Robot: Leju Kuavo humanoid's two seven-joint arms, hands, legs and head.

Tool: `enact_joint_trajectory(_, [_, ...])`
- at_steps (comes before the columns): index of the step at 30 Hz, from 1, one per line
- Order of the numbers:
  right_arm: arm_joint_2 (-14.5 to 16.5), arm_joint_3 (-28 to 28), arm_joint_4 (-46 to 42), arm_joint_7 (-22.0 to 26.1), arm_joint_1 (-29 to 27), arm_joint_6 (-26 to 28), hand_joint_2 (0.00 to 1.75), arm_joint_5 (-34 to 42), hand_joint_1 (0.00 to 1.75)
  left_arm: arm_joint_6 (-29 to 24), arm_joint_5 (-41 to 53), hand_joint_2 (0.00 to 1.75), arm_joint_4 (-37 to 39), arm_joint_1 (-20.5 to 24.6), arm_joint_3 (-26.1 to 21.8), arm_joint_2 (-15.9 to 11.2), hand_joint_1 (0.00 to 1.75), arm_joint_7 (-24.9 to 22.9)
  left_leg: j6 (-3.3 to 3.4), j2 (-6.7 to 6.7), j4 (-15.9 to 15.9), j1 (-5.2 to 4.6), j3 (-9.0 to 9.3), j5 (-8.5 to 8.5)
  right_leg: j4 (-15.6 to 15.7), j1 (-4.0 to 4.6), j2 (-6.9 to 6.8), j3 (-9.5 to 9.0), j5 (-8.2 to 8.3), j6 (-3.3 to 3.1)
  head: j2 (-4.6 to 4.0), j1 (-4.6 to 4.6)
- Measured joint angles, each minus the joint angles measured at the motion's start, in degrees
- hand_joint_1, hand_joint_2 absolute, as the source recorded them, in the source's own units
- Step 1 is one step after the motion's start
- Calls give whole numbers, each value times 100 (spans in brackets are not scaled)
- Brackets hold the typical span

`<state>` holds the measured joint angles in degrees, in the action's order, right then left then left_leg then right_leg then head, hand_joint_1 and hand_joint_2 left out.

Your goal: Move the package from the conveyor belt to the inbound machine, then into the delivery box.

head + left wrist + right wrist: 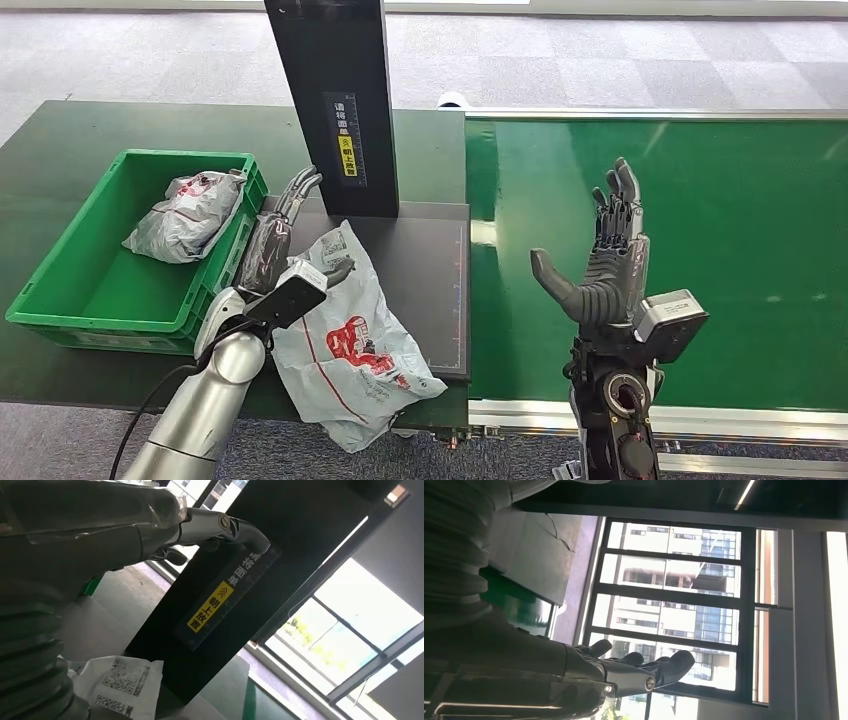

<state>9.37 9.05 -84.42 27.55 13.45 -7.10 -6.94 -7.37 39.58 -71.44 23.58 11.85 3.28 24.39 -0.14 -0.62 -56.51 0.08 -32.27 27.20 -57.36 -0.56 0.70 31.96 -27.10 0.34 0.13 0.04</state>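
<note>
Nearest you, the package (pixel 345 345) lies on the inbound machine's plate (pixel 440 290), its lower end overhanging the near edge. Your left robot hand (pixel 275 245) rests at its far-left corner, fingers extended, gripping nothing. Your right robot hand (pixel 605 265) hovers open above the belt (pixel 740 230). You appear mid-task: next, grasp the package and carry it left into the box (pixel 60 290), beside the bag (pixel 185 215) already there.

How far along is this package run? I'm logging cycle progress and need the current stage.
Done: the package is off the conveyor belt and lies on the inbound machine platform, overhanging its near edge. In hand: nothing; the left hand is beside it, the right hand raised open over the belt. Left: moving it into the delivery box, which already holds another package.
</note>
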Motion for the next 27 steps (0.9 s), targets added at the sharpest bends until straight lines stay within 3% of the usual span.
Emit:
enact_joint_trajectory(7, [-23, -132, -79, 4, -82, -7, 175, -49, 0, 1032, 712, 175, 179, -162, 4, -555, 0, -152, -1, 3, 1, 0, 2, 0, 0, 1, 3, 1, 0, 0, 0, -1])
enact_joint_trajectory(14, [-36, -231, -97, 4, -119, -26, 175, -72, 0, 1532, 825, 175, 666, -244, -43, -1112, 0, -76, -1, 3, 2, 1, 2, 0, 0, 1, 3, 1, -1, -1, 0, 0])
enact_joint_trajectory(22, [-38, -269, -97, 1, -123, -31, 175, -86, 0, 1600, 800, 175, 824, -234, -72, -1286, 0, -54, -1, 1, 2, 0, 4, 0, 0, 0, 2, -3, -1, -1, 0, 0])
enact_joint_trajectory(27, [-48, -286, -113, -21, -171, -31, 175, -87, 0, 2168, 557, 175, 847, -244, -60, -1469, 0, 108, -1, 2, 2, 1, 9, 0, 0, 1, 2, -6, -1, -1, 0, -2])
